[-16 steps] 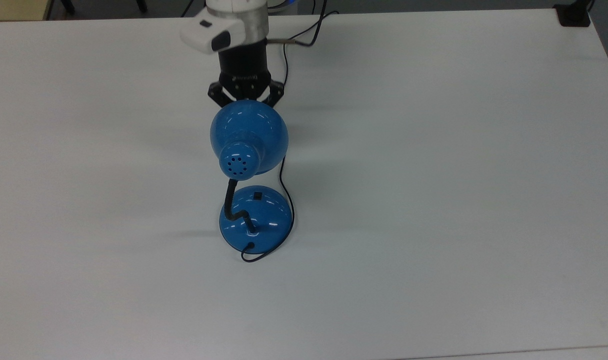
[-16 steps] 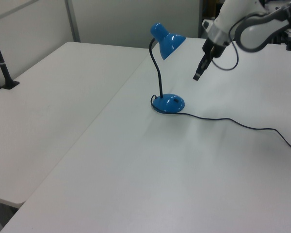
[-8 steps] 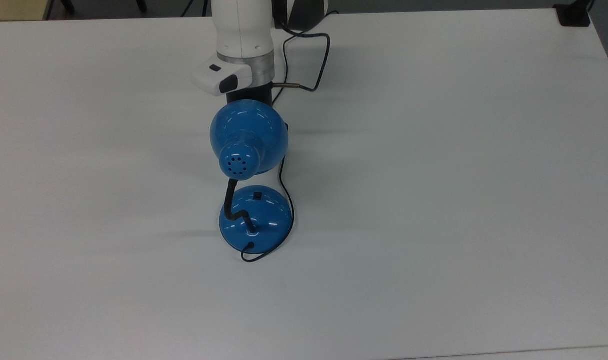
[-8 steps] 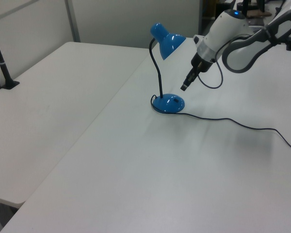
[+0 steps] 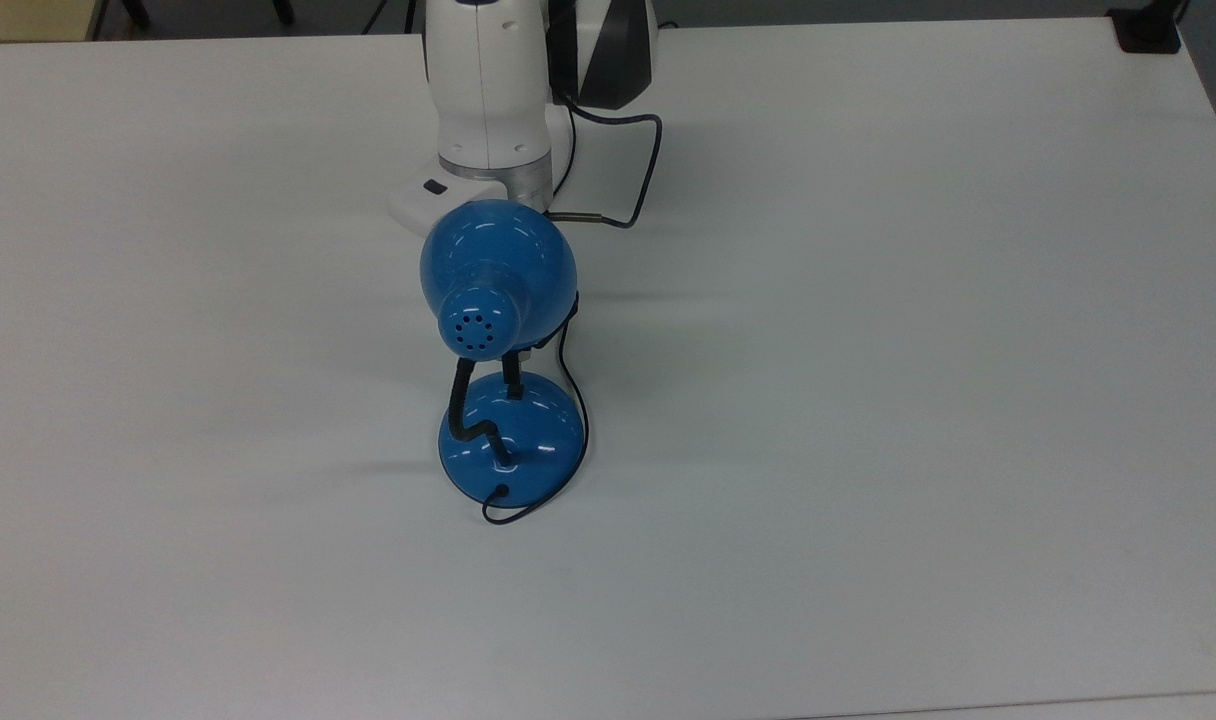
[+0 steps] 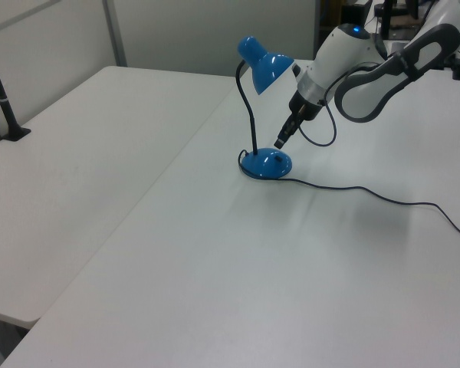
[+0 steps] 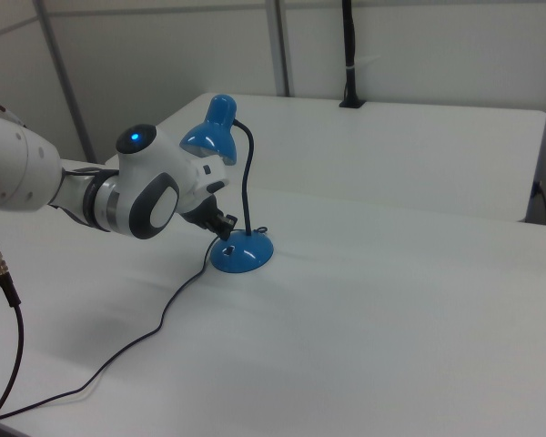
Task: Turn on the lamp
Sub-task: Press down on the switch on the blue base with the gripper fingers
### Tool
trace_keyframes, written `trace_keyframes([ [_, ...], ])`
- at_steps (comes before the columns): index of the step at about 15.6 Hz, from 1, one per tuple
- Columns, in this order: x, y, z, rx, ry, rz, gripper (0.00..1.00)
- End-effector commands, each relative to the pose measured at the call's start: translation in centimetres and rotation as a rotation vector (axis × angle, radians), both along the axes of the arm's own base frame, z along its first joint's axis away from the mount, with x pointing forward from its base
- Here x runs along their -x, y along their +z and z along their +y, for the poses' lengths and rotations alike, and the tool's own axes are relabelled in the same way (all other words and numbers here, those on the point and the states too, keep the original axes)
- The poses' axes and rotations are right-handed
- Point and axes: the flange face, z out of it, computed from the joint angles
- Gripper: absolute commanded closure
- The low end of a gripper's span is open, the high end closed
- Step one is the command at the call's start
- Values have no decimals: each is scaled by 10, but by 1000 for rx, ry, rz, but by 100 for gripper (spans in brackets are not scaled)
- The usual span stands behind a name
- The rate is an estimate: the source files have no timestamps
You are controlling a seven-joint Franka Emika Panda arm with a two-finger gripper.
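The lamp [image 5: 498, 350] stands near the middle of the white counter [image 5: 918, 400]. In the top view its bell-shaped shade [image 5: 498, 275] overhangs the domed base [image 5: 528, 440], and the bendy neck [image 6: 251, 107] rises from the rear of the base. The thin black cord [image 6: 368, 193] leaves the base and trails across the counter toward the left view's right edge.

The pincer [image 6: 280, 141] is angled down beneath the shade, with its tip just above the base. In the top view the tip [image 5: 512, 378] sits at the spot on the dome where the small black switch is fitted. The tip does not yet touch the switch. The fingers are shut; nothing appears to be held.

Judged step: final approach to press the switch. The shade shows no glow, so the lamp reads as not yet lit.

Hazards:
- Off-centre contact. The dome is glossy and curved, so the tip may slide off the switch.
- Sideways push. The base is light and may skid or tip.
- Arm clearance. The wrist [image 5: 488, 190] sits close behind the shade; further descent may knock it and bend the neck.
- Cord snag beside the base.
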Motion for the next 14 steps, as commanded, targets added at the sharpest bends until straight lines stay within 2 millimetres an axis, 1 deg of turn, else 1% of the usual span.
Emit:
trace_keyframes([
  [1,-3,-4,12,-9,3,-1,100],
  [3,-4,-13,13,-6,5,11,100],
  [4,-7,-12,14,-6,5,7,100],
  [5,-9,-17,14,-5,6,13,100],
  [9,-17,-15,14,-5,5,1,100],
  [11,-17,-15,12,-4,3,0,100],
  [14,-17,-22,14,-1,9,11,100],
])
